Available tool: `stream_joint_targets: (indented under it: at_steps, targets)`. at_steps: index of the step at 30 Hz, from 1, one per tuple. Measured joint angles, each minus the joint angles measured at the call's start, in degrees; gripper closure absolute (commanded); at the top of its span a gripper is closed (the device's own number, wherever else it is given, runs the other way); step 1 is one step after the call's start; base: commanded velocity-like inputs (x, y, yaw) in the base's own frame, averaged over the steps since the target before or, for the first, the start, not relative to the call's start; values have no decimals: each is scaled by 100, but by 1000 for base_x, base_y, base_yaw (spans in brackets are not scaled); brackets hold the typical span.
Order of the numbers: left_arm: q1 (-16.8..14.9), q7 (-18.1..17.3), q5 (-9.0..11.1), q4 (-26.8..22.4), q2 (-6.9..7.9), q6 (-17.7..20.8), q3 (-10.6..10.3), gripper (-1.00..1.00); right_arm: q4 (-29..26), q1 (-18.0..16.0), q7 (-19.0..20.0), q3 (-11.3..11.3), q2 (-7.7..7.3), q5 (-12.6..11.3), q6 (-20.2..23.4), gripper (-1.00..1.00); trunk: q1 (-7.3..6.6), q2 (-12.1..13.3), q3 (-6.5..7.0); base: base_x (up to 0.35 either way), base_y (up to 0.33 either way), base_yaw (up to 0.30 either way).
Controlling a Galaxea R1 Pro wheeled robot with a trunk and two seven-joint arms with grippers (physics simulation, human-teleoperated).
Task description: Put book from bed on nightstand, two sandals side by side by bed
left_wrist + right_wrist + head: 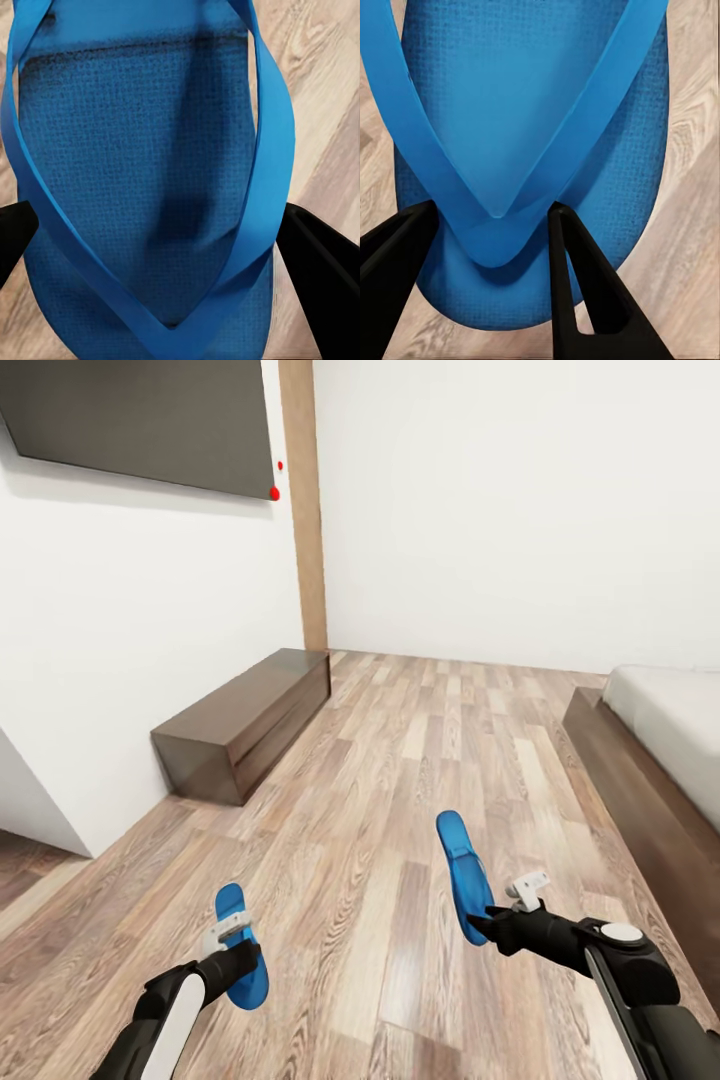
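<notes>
Blue sandals [242,958] [463,875] pinched by closed left end effector [232,960] and right end effector [492,926]; thin grips, may slip before reaching bed [640,760].

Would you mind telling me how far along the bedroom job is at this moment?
In hand: the left gripper holds one blue sandal and the right gripper holds the other sandal, both above the wooden floor. Left: setting them side by side next to the bed. The book step cannot be judged here.

wood floor [400,780] | long low cabinet [245,722] | bed [650,760]
</notes>
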Motion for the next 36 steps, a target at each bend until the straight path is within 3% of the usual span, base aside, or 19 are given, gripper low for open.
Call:
stream_joint_targets:
  at_steps: [9,14,19,22,27,33,36]
  targets:
    - [-63,-1,-31,148,-98,-28,-58,100,-1,275,-1,-37,-92,39,-31,100,0,0,0,-118,257,-265]
    - [-83,-6,-38,179,-225,-246,-86,100,-2,321,-5,-55,-187,35,-34,100,-1,0,0,-28,52,-265]
    - [-87,-6,-12,105,-283,-331,-288,100,-2,474,0,-441,-264,59,-191,100,-1,0,0,-4,8,-265]
    - [-88,-6,7,89,-294,-341,-439,100,0,811,6,-637,-297,71,-612,100,-1,0,0,-1,3,-265]
    - [-88,-11,10,97,-308,-344,-521,100,-1,1057,22,-835,-326,58,-965,100,-1,0,0,-1,1,-265]
    - [-88,-10,11,114,-377,-346,-544,100,-1,1130,27,-901,-335,77,-1053,100,-1,0,0,0,0,-265]
    - [-89,-14,19,98,-432,-347,-552,100,-1,1154,32,-904,-328,340,-1073,100,-1,0,0,0,0,-265]
